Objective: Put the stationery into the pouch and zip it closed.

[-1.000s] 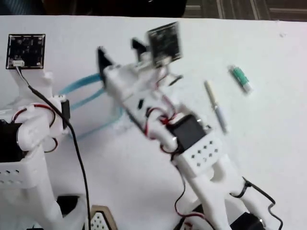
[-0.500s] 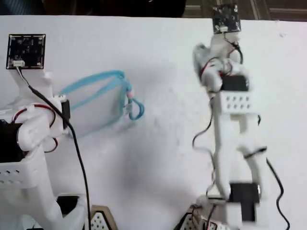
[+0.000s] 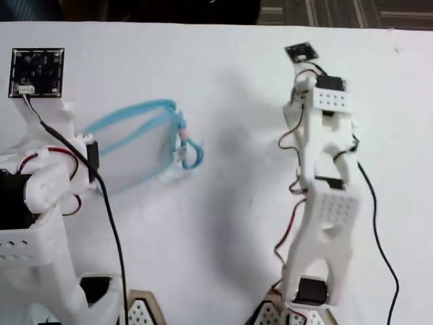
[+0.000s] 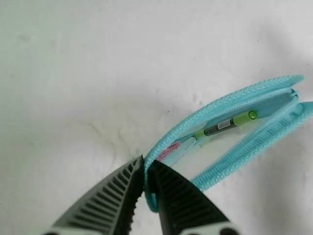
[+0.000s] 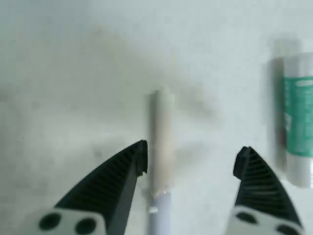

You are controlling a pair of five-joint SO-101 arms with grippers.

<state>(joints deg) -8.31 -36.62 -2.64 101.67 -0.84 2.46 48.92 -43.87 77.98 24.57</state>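
Note:
A clear pouch (image 3: 135, 145) with a light blue zipper edge lies at the table's left, its mouth open. In the left wrist view the pouch (image 4: 234, 132) holds a green pen (image 4: 230, 122) and a pink-marked item (image 4: 168, 149). My left gripper (image 4: 145, 171) is shut on the pouch's blue edge. My right gripper (image 5: 190, 159) is open above a cream and grey pen (image 5: 161, 142), which lies between the fingers. A green and white glue stick (image 5: 298, 122) lies beside that pen. In the high view the right arm (image 3: 318, 135) covers both.
A blue loop (image 3: 191, 154) hangs from the pouch's zipper end. Cables run along both arms. Bare white table lies between the pouch and the right arm.
The right arm has swung from over the pouch across to the right side of the table and now stands over the pen and glue stick. The left arm has kept still.

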